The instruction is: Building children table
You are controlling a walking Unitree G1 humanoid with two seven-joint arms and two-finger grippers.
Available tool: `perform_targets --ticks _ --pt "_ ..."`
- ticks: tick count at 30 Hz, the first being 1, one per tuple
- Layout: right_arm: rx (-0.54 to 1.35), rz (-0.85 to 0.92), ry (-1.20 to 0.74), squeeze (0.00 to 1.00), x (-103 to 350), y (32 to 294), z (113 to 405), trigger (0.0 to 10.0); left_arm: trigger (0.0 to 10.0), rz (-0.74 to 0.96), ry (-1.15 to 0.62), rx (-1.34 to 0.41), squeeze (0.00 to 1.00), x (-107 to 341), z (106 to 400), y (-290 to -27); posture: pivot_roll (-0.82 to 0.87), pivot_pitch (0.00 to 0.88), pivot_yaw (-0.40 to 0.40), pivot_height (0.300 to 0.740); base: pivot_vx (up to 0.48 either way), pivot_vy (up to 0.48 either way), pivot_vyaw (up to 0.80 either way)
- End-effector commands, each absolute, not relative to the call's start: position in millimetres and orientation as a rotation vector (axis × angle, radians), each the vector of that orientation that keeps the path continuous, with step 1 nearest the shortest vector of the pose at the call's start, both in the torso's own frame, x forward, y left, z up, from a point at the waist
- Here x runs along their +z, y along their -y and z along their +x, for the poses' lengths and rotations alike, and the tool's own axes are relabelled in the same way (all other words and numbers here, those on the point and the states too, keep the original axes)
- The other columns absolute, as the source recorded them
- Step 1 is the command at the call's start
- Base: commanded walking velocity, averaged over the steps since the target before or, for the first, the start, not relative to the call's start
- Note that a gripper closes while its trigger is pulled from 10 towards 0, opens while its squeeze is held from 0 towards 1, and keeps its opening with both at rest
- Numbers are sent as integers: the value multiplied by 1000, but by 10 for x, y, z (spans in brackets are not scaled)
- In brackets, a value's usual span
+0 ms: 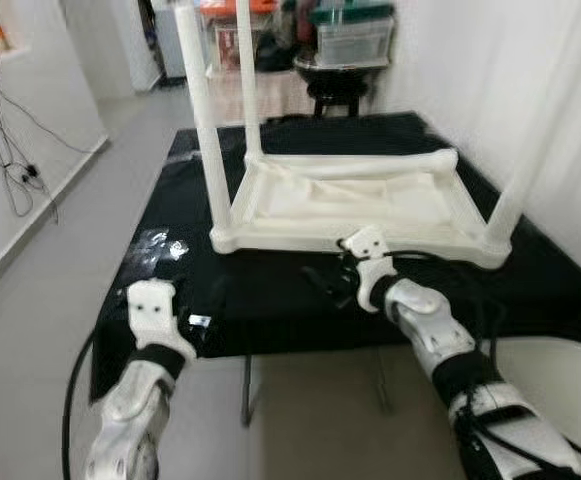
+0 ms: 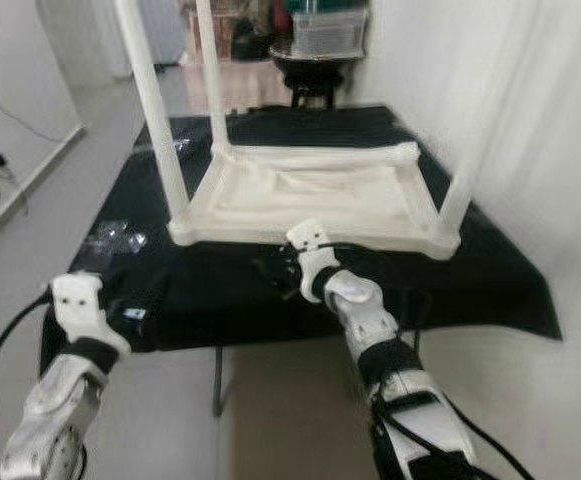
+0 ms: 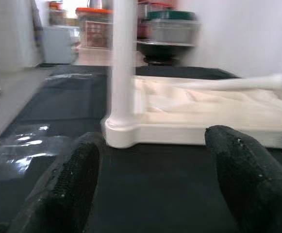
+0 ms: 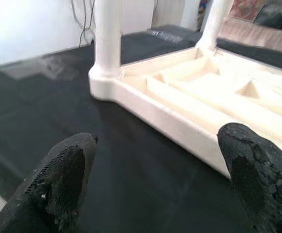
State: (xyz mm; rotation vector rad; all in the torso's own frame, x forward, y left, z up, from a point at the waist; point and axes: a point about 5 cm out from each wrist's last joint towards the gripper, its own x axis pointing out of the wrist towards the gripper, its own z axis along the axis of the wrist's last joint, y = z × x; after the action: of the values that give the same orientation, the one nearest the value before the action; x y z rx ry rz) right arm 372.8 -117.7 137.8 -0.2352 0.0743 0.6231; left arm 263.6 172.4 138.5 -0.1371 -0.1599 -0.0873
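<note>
Table (image 1: 350, 205) upside down on black cloth (image 1: 270, 290); left gripper (image 3: 155, 184), right gripper (image 4: 155, 179) spread wide, empty.

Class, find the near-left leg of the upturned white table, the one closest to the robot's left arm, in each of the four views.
Left eye: left of centre, leg.
Right eye: upper left.
Left wrist: centre, upright.
Right wrist: upper left.
Shared landmark: black cloth.

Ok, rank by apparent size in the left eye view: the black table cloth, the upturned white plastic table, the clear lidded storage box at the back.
1. Black table cloth
2. Upturned white plastic table
3. Clear lidded storage box, though it stands farthest away.
</note>
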Motion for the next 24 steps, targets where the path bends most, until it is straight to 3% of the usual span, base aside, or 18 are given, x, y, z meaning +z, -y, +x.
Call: perform_targets --ticks 1,8,20,24 --pt "589 -237 -90 0 1352 1274 3738 10000 10000 -148 152 -105 0 1386 2657 -1674 -65 0 -15 740 386 -281 0" --pt "589 -227 -91 0 1354 1259 3744 10000 10000 -162 158 -116 0 1400 2657 -1683 -64 0 -14 740 55 -40 0" --pt "617 -234 -77 0 1357 1232 3736 10000 10000 -170 172 -124 0 1413 2655 -1689 -66 0 -12 740 323 0 0" --pt "678 -286 -67 0 1343 1194 3705 10000 10000 -170 174 -125 0 1417 2653 -1686 -63 0 -14 740 356 0 800"
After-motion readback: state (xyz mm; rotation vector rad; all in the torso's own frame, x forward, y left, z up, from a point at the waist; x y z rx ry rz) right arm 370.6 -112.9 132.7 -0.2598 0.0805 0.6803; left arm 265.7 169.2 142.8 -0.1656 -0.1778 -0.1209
